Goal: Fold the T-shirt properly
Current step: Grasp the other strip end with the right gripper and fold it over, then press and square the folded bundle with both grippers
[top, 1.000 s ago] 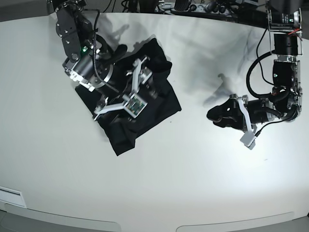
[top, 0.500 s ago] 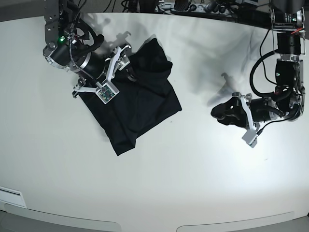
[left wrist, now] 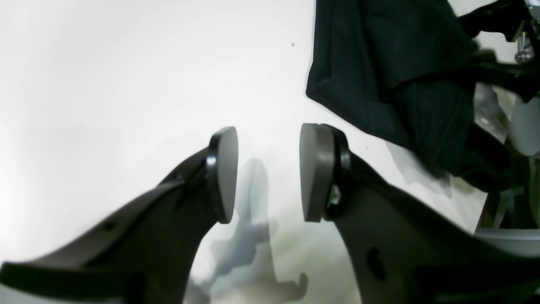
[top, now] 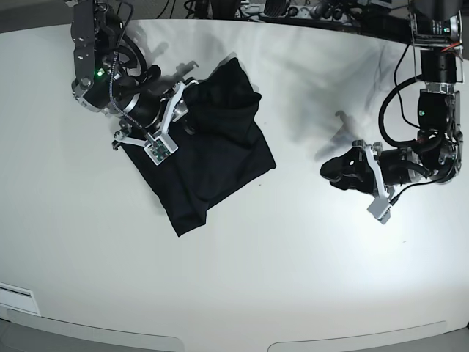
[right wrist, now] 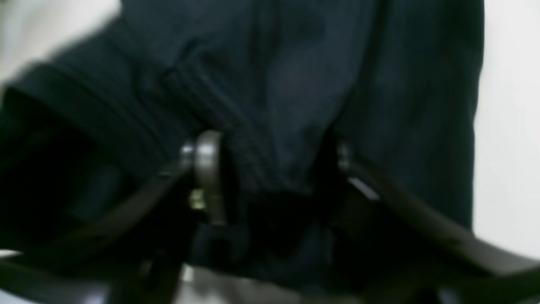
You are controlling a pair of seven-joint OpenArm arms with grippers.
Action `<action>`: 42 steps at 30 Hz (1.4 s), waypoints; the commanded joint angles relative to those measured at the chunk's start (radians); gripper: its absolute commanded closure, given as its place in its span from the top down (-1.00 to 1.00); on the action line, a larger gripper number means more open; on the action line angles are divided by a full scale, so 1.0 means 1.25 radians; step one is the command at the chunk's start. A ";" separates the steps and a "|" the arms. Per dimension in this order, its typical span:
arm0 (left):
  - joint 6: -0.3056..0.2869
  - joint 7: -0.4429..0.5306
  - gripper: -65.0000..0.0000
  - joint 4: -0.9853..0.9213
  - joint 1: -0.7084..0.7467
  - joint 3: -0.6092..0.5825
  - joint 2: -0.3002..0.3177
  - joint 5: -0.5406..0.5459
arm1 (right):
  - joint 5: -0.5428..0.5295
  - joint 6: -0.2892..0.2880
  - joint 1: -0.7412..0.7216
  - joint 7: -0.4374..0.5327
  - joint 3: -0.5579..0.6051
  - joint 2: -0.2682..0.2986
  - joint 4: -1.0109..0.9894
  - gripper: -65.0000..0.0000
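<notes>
Near edge of the desk [top: 234, 308]: nothing in play. Over toward the right edge, the left gripper [left wrist: 268, 173] hangs well above bare surface, pads parted with plain daylight between them, nothing held, well apart from the cloth.

Further back, toward the far-left corner, the T-shirt [top: 212, 169] lies as a rough folded slab, bunched along its far edge. The right gripper [top: 170, 121] is at that far-left side of it. Its wrist view is blurred, but dark fabric sits between its fingers [right wrist: 206, 177], so it looks to be closing on a fold; how many layers, I can't tell.

Here's the risk: only one arm is on the cloth. Pull once it grips and the whole soft bundle may slide instead of folding, or a single layer may peel off and undo the stack. That bunched far edge could roll under, too.
</notes>
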State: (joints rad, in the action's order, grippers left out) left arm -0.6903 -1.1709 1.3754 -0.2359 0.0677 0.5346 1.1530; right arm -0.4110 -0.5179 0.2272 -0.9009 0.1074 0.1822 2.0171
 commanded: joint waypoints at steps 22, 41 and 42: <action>-0.006 0.014 -0.18 0.013 -0.018 0.006 0.013 0.022 | -0.083 -0.085 -0.089 0.070 0.119 -0.181 0.014 -0.33; -0.006 -0.180 -1.00 0.078 -0.020 0.005 -0.005 0.264 | 0.212 0.023 -0.322 0.175 0.263 -0.172 -0.041 -1.00; -0.006 -0.180 -1.00 0.103 -0.020 0.003 -0.012 0.264 | 0.211 0.022 -0.341 0.181 0.263 -0.159 -0.076 -1.00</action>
State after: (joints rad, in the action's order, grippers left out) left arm -0.6907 -1.4044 1.4857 -0.2367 0.0654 0.5072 1.4509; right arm -0.1417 -0.4992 -0.1722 -0.7059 0.4389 -0.0074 1.9034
